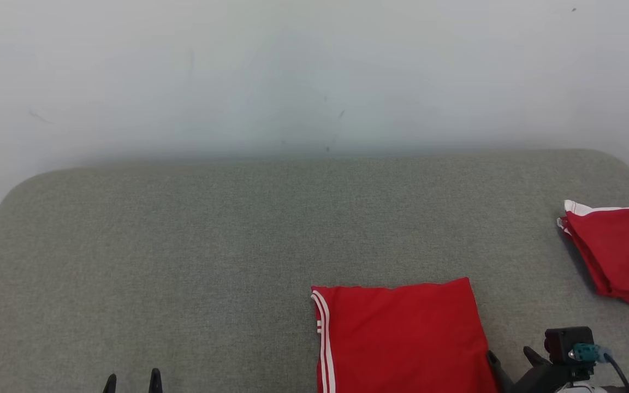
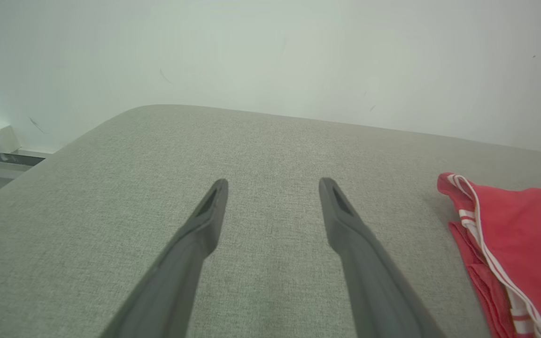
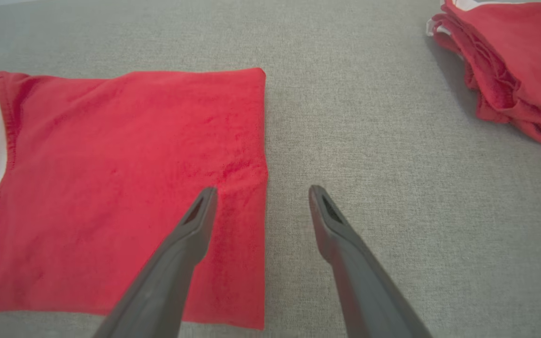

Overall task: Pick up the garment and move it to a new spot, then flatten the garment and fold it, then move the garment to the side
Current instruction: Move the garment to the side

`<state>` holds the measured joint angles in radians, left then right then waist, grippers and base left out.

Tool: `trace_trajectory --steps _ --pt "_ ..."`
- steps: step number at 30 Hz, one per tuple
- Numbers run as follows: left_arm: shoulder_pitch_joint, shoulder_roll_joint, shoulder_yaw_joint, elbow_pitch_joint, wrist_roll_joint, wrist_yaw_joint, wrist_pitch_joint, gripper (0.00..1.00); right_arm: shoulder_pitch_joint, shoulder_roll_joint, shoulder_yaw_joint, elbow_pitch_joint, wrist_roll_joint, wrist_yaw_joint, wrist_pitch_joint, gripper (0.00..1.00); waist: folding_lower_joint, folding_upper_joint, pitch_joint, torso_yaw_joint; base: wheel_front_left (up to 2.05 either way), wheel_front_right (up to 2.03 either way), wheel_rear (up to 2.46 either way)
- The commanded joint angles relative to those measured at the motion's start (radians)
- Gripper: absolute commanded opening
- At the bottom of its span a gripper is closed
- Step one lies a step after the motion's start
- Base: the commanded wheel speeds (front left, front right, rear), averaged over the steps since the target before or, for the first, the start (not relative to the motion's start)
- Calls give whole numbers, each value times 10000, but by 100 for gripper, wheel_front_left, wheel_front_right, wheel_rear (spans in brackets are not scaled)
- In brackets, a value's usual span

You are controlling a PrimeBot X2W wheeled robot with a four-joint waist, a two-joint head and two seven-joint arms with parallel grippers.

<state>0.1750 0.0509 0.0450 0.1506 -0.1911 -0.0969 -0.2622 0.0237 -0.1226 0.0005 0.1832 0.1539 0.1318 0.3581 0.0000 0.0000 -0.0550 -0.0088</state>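
Left gripper [image 2: 273, 184] and right gripper [image 3: 261, 191] share long, tapered dark-grey fingers with slotted tips; the right wrist carries a black block [image 1: 567, 338], teal plug [image 1: 585, 352] and cable [image 1: 617, 371].

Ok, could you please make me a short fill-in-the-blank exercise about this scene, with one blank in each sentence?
1. The folded garment nearest the robot is ___ with white stripes.
2. The pile of garments lies on the robot's ___ side.
3. The left claw and the right claw are both ___, holding nothing.
4. Everything rests on a ___ fabric surface.

Missing words: red; right; open; grey.
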Motion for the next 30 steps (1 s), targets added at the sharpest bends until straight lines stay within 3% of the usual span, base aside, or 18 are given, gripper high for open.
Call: trace_trajectory --steps 1,8,12,30 --pt "-110 -10 -29 -24 -77 23 -32 100 -97 -112 -33 -147 167 -30 497 100 0 0 56 71 0 0 0" --pt "-282 -10 -133 60 -116 -34 -32 100 -394 -495 -201 -483 658 -30 2956 100 0 0 285 402 0 0 0" --pt "-341 -10 -202 27 -146 -6 -32 100 -655 -632 -321 -431 785 -30 3773 100 0 0 429 570 0 0 0" --pt "-929 -10 -473 -169 -88 -53 -31 100 -1627 -381 -617 1021 873 -30 3885 100 0 0 1373 1122 0 0 0"
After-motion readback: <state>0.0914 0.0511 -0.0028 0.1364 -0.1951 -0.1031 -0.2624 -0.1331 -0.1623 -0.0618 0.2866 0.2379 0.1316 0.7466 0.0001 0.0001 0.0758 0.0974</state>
